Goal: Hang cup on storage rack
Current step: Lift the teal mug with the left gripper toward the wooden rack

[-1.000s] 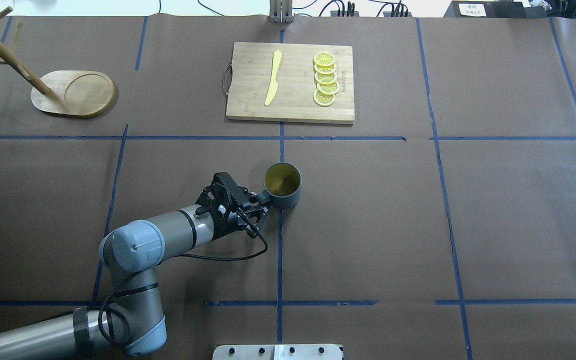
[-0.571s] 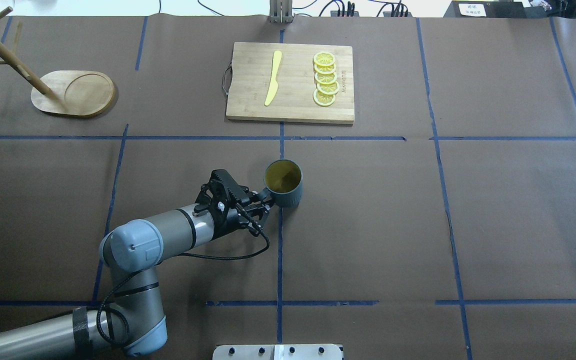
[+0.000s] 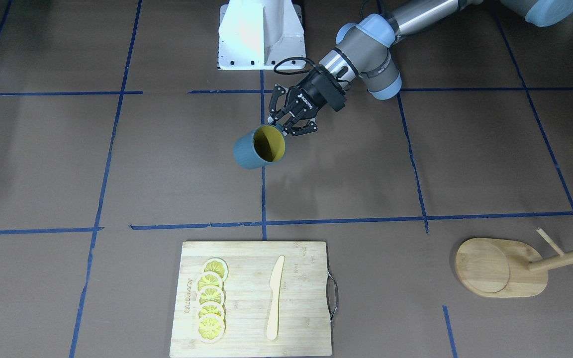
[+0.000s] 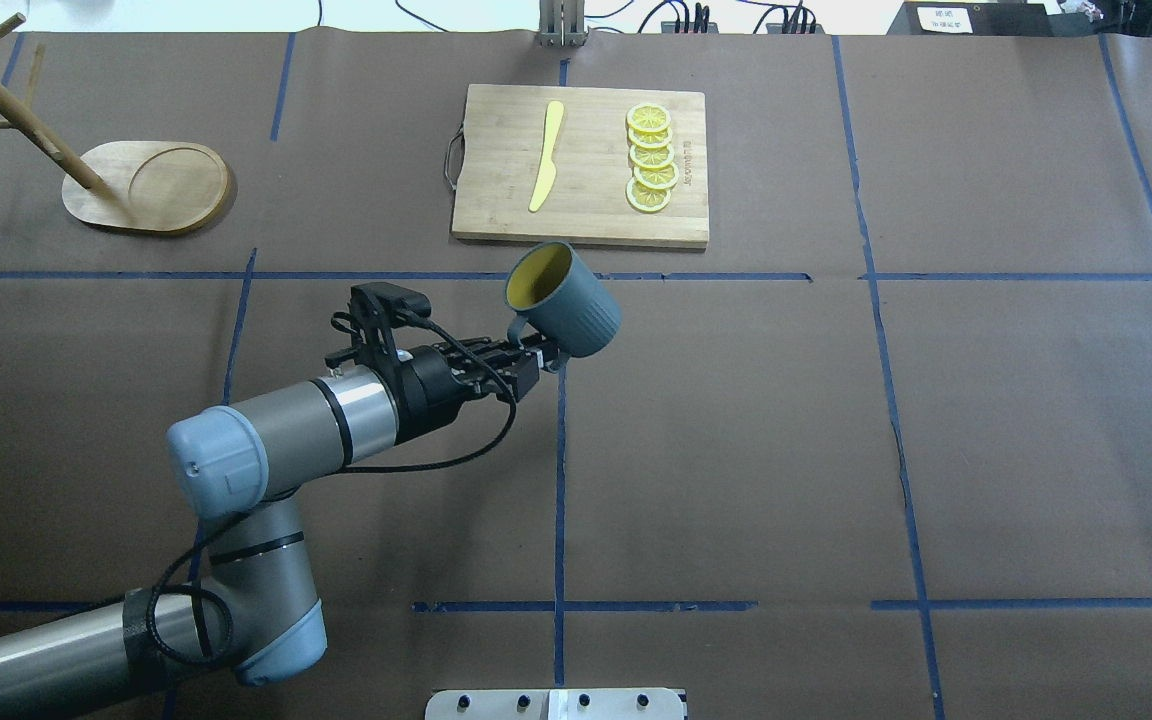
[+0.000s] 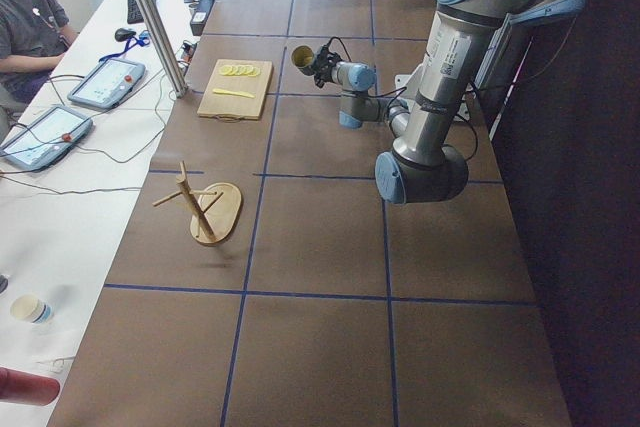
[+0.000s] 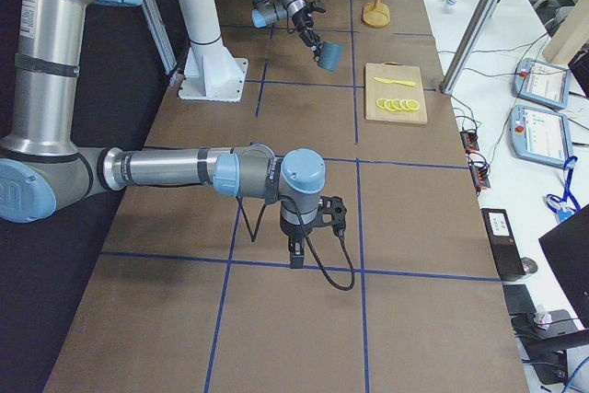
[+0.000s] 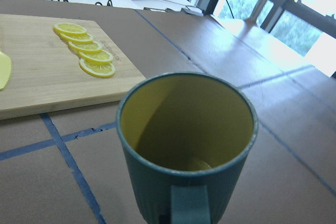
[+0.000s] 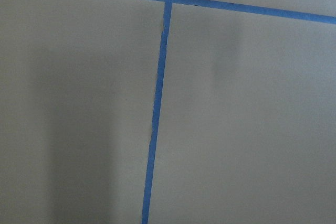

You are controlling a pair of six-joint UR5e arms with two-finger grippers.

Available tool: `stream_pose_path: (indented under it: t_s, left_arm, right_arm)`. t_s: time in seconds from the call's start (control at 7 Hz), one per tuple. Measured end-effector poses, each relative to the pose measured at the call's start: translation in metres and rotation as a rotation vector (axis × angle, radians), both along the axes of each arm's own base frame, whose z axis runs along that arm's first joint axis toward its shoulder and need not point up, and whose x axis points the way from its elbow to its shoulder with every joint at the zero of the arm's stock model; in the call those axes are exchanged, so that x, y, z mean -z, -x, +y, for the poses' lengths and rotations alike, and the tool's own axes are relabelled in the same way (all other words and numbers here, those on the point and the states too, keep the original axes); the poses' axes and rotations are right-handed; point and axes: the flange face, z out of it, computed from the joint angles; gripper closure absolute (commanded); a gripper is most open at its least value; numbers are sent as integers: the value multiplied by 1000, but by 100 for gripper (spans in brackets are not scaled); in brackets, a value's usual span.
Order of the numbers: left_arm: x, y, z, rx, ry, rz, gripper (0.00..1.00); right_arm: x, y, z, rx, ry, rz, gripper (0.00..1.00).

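Facing the robot, the front camera shows the left gripper (image 3: pixel 281 128) clamped on the angular handle of the dark blue-grey ribbed cup (image 3: pixel 246 151) with yellow inside, which is held tilted above the brown paper-covered table (image 3: pixel 117 164). From overhead, the cup hangs just short of the rectangular bamboo cutting board (image 4: pixel 596 200), well apart from the light wooden mug rack (image 4: pixel 151 190) at the far left. In the right-end view, the right gripper (image 6: pixel 296 255) points down near the table; I cannot tell whether its jaws are apart.
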Motion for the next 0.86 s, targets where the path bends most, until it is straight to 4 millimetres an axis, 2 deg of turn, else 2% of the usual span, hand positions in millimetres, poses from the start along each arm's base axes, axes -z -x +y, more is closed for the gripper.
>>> stream_pose_path:
  t_s: [0.43,0.86]
  left_arm:
    - [8,79,-62,-63,364,426,100]
    - [4,165,-126,-95,635,716,100]
  right_arm:
    - [0,0,0,0,-2,0,0]
    - [3,0,0,-1,-6,-2,0]
